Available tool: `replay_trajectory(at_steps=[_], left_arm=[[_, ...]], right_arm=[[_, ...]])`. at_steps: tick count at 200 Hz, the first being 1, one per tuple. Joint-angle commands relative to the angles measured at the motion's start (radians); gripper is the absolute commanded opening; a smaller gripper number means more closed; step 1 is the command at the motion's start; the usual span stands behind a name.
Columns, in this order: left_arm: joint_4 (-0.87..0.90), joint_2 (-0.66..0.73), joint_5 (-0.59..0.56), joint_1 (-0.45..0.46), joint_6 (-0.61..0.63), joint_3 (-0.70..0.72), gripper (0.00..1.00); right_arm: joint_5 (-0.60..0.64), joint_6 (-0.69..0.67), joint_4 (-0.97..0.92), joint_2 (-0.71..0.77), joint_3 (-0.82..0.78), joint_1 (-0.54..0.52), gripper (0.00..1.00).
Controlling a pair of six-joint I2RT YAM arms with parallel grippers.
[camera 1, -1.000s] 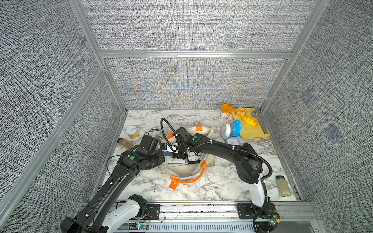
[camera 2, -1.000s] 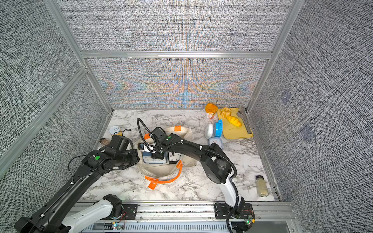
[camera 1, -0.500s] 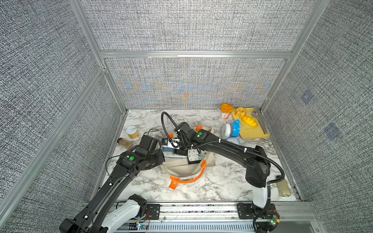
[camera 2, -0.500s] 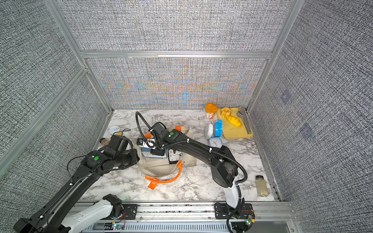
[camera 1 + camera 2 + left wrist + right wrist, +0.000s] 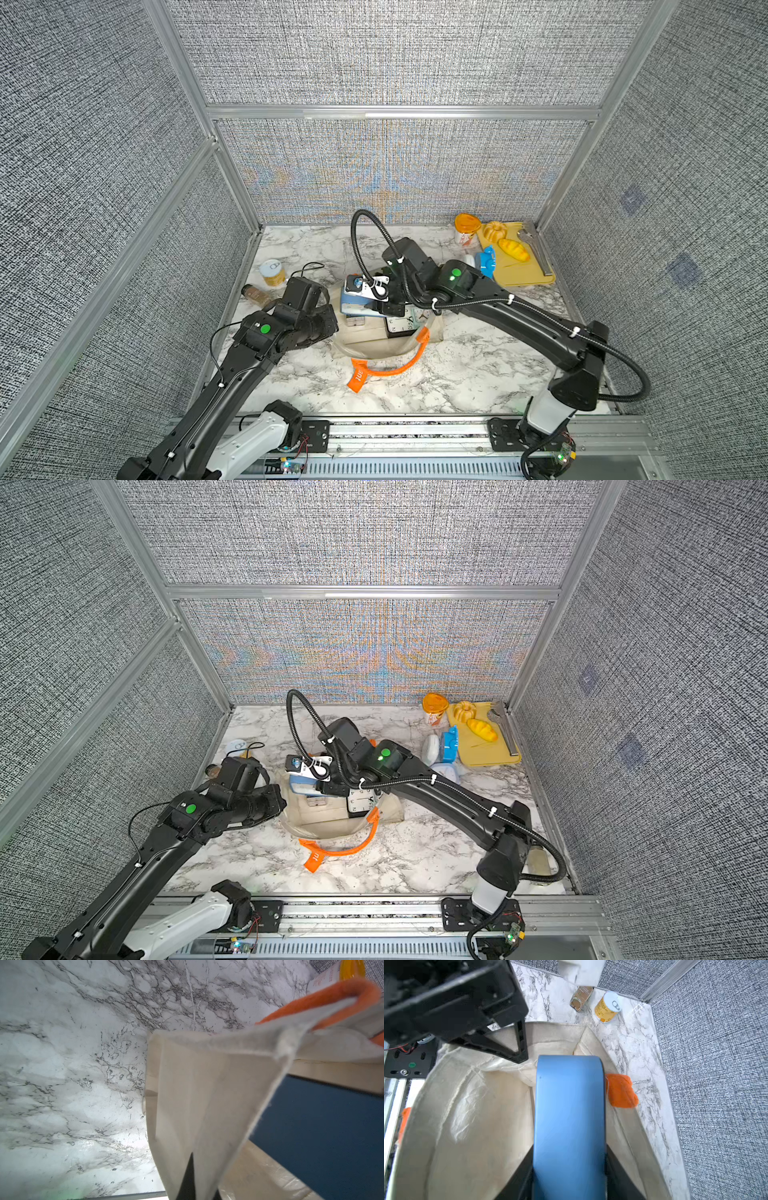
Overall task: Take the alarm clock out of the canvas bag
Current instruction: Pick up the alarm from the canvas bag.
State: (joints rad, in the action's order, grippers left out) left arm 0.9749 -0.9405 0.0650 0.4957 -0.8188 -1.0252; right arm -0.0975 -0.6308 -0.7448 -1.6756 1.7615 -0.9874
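1. Tote: cream canvas bag (image 5: 374, 334) with orange webbing handles, lying on the white-and-grey marble table (image 5: 457, 374), its mouth gaping beneath both grippers.
2. Timepiece: blue smooth-cased alarm clock (image 5: 569, 1095) with a rounded end, clamped between the fingers of the right gripper (image 5: 570, 1159). The jaws stand part-way apart, at the width of the casing. The clock hangs over the bag's open mouth and sticks out past the fingertips toward the left gripper. Whether its underside is clear of the canvas I cannot tell.
3. Dial: white clock face (image 5: 401, 325) with black numerals, showing just under the right gripper's wrist in both top views. It belongs to a separate black-cased clock in the bag.
4. Left gripper (image 5: 189, 1176): closed tight, pinching the bag's rim, with cloth fanning out beyond its fingertips. The blue casing sits just beside that pinch.
5. Handle: loose orange loop (image 5: 409, 360) ending in an orange tag (image 5: 358, 376), flat on the marble and apart from both grippers' fingers.
6. Tin: yellow-labelled can (image 5: 272, 273) with a ring-pull lid, and a brown jar (image 5: 255, 296) lying beside it. Both are beyond the left gripper and not touching it.
7. Board: yellow tray (image 5: 519, 274) carrying yellow moulded shapes and a metal tool, well behind the right gripper.
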Motion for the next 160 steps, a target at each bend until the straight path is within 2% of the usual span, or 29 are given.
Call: replay_trajectory(at_steps=[1, 26, 73, 105, 131, 160], left_arm=[[-0.006, -0.004, -0.024, 0.000, 0.010, -0.011, 0.00], [-0.006, -0.011, -0.024, -0.001, 0.016, -0.018, 0.00], [-0.010, -0.039, -0.027, -0.002, 0.028, -0.047, 0.00], [-0.017, -0.060, -0.033, -0.001, 0.066, -0.082, 0.01], [-0.013, -0.081, -0.048, -0.001, 0.116, -0.126, 0.01], [-0.017, -0.080, -0.075, -0.001, 0.186, -0.137, 0.02]], right_arm=[[0.019, 0.003, -0.036, 0.059, 0.000, -0.001, 0.29], [0.048, 0.022, -0.047, 0.137, -0.005, 0.000, 0.29], [0.213, 0.122, -0.041, 0.263, -0.016, 0.038, 0.25], [0.303, 0.297, -0.079, 0.353, -0.066, 0.131, 0.24], [0.320, 0.456, -0.115, 0.436, -0.156, 0.222, 0.24], [0.329, 0.566, -0.142, 0.499, -0.269, 0.316, 0.24]])
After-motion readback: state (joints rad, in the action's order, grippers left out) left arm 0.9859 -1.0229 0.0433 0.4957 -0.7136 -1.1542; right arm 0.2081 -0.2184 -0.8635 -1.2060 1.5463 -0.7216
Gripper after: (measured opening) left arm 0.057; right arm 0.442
